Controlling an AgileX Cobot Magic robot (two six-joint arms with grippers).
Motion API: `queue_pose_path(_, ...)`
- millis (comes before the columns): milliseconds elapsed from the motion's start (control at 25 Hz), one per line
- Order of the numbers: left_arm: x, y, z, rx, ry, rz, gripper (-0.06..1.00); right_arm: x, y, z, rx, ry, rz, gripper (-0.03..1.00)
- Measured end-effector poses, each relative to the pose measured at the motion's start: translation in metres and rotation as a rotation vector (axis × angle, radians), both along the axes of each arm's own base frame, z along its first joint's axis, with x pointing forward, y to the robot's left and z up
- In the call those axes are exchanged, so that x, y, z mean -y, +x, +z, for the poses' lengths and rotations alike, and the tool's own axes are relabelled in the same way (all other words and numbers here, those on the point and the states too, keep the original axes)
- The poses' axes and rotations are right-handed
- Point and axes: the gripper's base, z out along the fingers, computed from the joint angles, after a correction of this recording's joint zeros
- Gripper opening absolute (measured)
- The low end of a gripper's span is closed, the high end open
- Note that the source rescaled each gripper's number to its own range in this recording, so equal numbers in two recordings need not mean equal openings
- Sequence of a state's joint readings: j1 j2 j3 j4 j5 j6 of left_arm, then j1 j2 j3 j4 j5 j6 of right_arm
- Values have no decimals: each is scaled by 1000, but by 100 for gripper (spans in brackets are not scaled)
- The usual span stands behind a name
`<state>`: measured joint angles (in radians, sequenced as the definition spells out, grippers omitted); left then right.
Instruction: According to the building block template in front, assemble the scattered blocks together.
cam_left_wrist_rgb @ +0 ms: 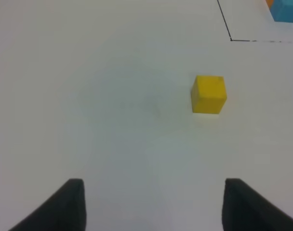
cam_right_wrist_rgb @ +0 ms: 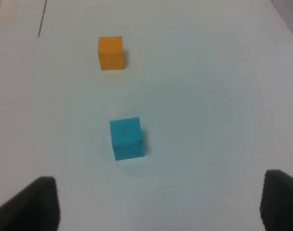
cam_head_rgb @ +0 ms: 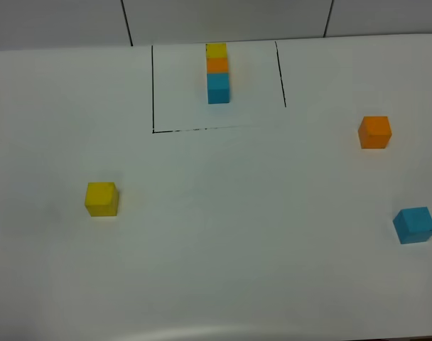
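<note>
The high camera looks steeply down on the white table (cam_head_rgb: pixel 223 270) from its near side. Both wrist cameras sit lower and closer, facing far: the left shares the matte yellow cube (cam_left_wrist_rgb: pixel 209 94) with it, the right the matte orange cube (cam_right_wrist_rgb: pixel 111 53) and matte sky-blue cube (cam_right_wrist_rgb: pixel 126 138).

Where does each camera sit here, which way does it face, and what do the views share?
Exterior high: mounted above, looking down on the table: template row inside a black outline, yellow cube, orange cube, blue cube; no arm shows.
Left wrist: on the left arm, looking down past the open left gripper at the yellow cube.
Right wrist: on the right arm, looking past the open right gripper at the blue and orange cubes.
Shared: each wrist view's cubes also show in the exterior view.
</note>
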<state>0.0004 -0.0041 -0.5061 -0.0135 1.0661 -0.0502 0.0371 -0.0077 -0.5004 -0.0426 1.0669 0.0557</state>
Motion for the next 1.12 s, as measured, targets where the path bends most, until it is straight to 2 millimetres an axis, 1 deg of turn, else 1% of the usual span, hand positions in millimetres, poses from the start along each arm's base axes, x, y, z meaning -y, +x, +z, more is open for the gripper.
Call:
queue_pose_path(40,0,0,0,-2,22,-15,38,0,0,0,0,0,0,70)
queue_pose_path(120,1,2,2,4,70,-55,50,0,0,0,0,0,0,70)
queue_pose_path(240,2,10,10,36,94,-87,80,0,0,0,0,0,0,70)
queue_pose_path(280,3,15,12,41,88,-92,88,0,0,0,0,0,0,70)
queue_pose_path(320,4,20,16,51,79,-97,94,0,0,0,0,0,0,70)
queue_pose_path(360,4,26,19,61,70,-100,98,0,0,0,0,0,0,70)
queue_pose_path(400,5,34,21,49,60,-103,100,0,0,0,0,0,0,70)
queue_pose_path(480,6,50,23,-26,50,-107,100,0,0,0,0,0,0,70)
queue_pose_path(600,7,80,28,-189,4,-100,100,0,0,0,0,1,0,70)
queue_pose_path(640,7,89,33,-220,-11,-98,100,0,0,0,0,1,0,70)
queue_pose_path(840,10,145,48,-398,-52,-101,98,0,0,0,0,1,0,70)
queue_pose_path(960,10,179,43,-522,-61,-101,97,0,0,0,0,3,-1,70)
queue_pose_path(1040,10,202,30,-610,-70,-98,97,0,0,0,0,3,-1,70)
queue_pose_path(1120,15,219,15,-693,-71,-106,96,0,0,0,0,3,-1,70)
